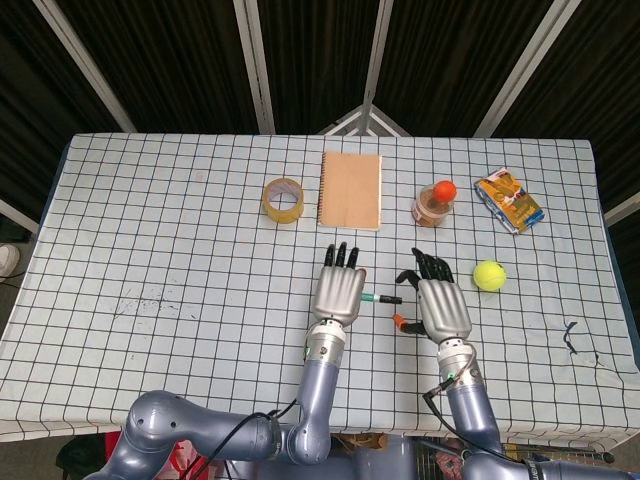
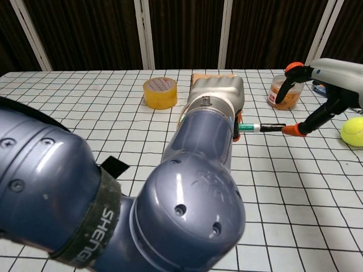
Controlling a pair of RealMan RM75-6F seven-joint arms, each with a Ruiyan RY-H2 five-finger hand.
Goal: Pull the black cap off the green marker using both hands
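The green marker (image 1: pixel 373 298) (image 2: pixel 247 128) sticks out to the right of my left hand (image 1: pixel 339 293) (image 2: pixel 218 96), which grips its green barrel. Its black cap (image 1: pixel 394 299) (image 2: pixel 274 128) points toward my right hand (image 1: pixel 439 307) (image 2: pixel 336 80). In the chest view the right hand's fingers are spread apart around the cap's end, and one orange fingertip (image 2: pixel 292 130) sits right at the tip of the cap. I cannot tell whether it touches. The left forearm fills much of the chest view and hides the marker's rear end.
A yellow tape roll (image 1: pixel 283 199), a tan notebook (image 1: pixel 351 190), a jar with an orange ball on top (image 1: pixel 435 204) and a snack packet (image 1: pixel 508 200) line the far side of the checked tablecloth. A tennis ball (image 1: pixel 489 275) lies right of my right hand.
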